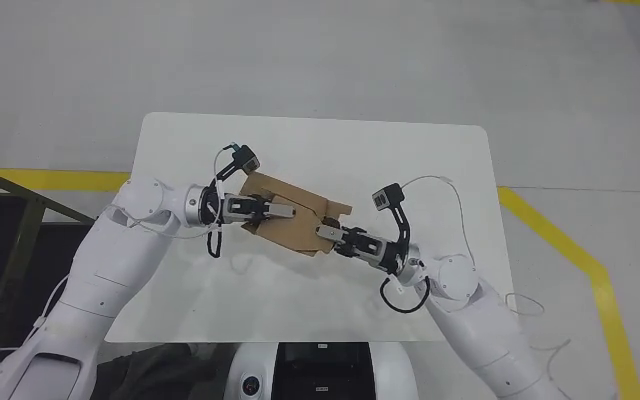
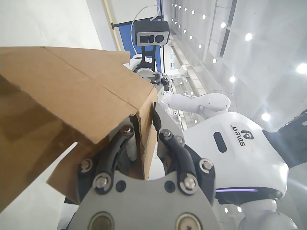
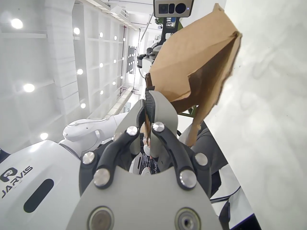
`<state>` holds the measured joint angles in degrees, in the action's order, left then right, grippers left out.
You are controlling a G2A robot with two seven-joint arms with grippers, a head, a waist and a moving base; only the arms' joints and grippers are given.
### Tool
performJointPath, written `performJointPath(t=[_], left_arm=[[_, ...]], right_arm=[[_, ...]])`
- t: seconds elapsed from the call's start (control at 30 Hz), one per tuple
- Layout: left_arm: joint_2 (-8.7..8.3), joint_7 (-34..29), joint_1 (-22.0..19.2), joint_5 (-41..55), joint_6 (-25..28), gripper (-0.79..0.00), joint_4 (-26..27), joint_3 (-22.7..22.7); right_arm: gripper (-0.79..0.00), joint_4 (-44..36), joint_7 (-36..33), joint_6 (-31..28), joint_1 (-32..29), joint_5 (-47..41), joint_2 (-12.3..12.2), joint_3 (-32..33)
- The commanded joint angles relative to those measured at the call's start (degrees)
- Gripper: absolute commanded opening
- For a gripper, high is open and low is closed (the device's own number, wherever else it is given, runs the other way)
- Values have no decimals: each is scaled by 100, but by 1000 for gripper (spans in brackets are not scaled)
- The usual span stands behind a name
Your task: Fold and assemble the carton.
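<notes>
A brown cardboard carton (image 1: 290,212) is held partly opened above the middle of the white table (image 1: 320,150), between my two arms. My left gripper (image 1: 290,211) is partly open around the carton's left side; in the left wrist view a cardboard panel (image 2: 72,92) runs between its fingers (image 2: 156,118). My right gripper (image 1: 324,232) is shut on the carton's right edge; in the right wrist view a flap of the carton (image 3: 191,68) is pinched between its fingertips (image 3: 150,101), and the open end with loose flaps faces the table.
The white table has bare surface all round the carton. Yellow floor tape (image 1: 590,260) runs past the table's right side and another strip (image 1: 60,180) at the left. A dark frame (image 1: 25,200) stands beside the table's left edge.
</notes>
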<state>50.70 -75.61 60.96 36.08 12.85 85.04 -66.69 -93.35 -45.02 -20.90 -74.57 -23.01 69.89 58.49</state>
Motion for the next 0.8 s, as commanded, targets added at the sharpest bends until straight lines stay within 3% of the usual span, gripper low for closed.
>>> performJointPath(t=[0.0,0.03,0.07,0.1,0.67,0.77], left_arm=[[2,-19,11,11,-5,-570,13,-14],[1,-38,18,11,-11,-486,22,-21],[0,-61,25,9,-7,-320,33,-31],[-1,-86,36,11,-9,-3,40,-40],[51,-929,35,843,-156,0,-81,-39],[72,-1052,3,1002,-231,-332,-128,-6]], right_arm=[[-785,-3,38,4,-8,-13,3,0],[-785,-4,58,1,-11,-30,4,8],[-785,-7,68,-4,-18,-60,4,17],[-785,-9,81,-8,-26,-87,3,32],[-785,14,110,-13,-72,-354,7,127],[-785,39,108,-23,-71,-376,9,135]])
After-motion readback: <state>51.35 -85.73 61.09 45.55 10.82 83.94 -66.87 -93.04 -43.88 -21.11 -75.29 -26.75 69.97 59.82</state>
